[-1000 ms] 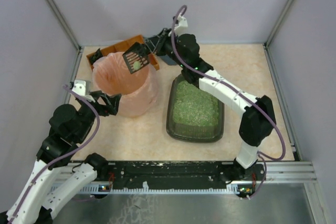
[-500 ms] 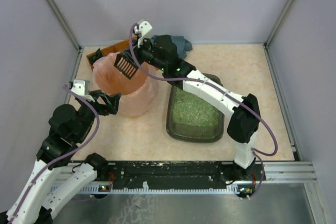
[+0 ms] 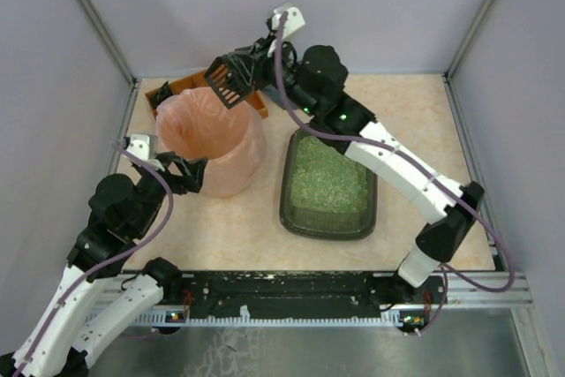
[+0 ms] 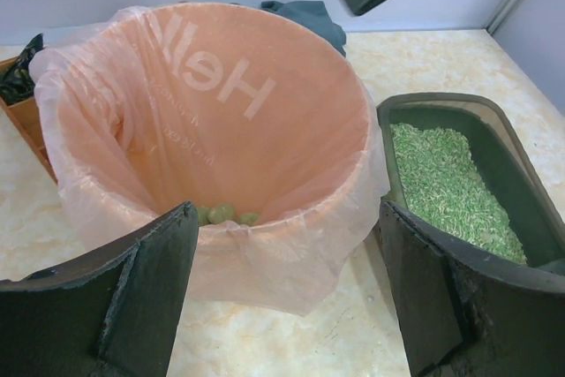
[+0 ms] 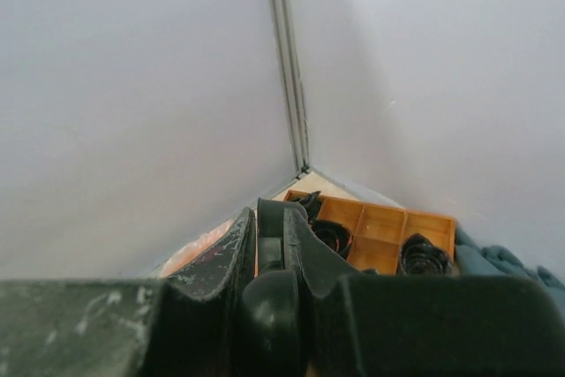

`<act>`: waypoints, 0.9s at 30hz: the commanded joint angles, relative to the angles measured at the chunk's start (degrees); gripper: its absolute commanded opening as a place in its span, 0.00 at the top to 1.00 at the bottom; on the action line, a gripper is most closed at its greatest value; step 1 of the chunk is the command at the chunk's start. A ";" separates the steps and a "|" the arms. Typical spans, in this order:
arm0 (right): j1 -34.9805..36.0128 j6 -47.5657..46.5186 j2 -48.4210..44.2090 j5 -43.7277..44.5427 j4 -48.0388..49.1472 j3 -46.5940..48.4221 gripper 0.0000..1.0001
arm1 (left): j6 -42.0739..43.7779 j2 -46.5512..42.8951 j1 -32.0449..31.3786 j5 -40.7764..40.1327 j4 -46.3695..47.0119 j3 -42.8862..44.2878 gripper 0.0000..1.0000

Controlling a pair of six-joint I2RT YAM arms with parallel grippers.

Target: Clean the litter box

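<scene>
The litter box is a dark tray of pale green granules right of the round pink-bagged bin; its rim also shows in the left wrist view. My right gripper is shut on the handle of a dark slotted scoop, which hangs tilted and empty above the bin's far rim. The scoop's handle sits clamped between the right gripper's fingers. My left gripper stands open at the bin's near left wall, holding nothing. Greenish clumps lie at the bottom of the bag.
An orange compartmented tray with dark items stands behind the bin in the back left corner. A blue-grey cloth lies behind the bin near the back wall. Enclosure walls and posts close in on three sides.
The scoop held a green clump over the bin, tipped, and is now empty and raised toward the far rim. The right arm swung back and up. The left arm stayed put.
</scene>
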 commanded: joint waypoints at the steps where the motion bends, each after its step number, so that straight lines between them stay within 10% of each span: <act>1: -1.18 3.22 -8.81 4.66 -7.54 0.29 1.00 | 1.14 1.71 0.19 3.02 2.60 -0.50 0.12; 13: -13.14 5.87 -34.99 9.46 -22.01 -31.79 1.00 | 2.85 11.66 0.17 15.39 7.94 0.84 0.13; 27: -15.96 -0.03 -35.28 9.66 -23.37 -47.11 1.00 | -0.96 28.87 -15.25 14.99 11.74 4.52 0.20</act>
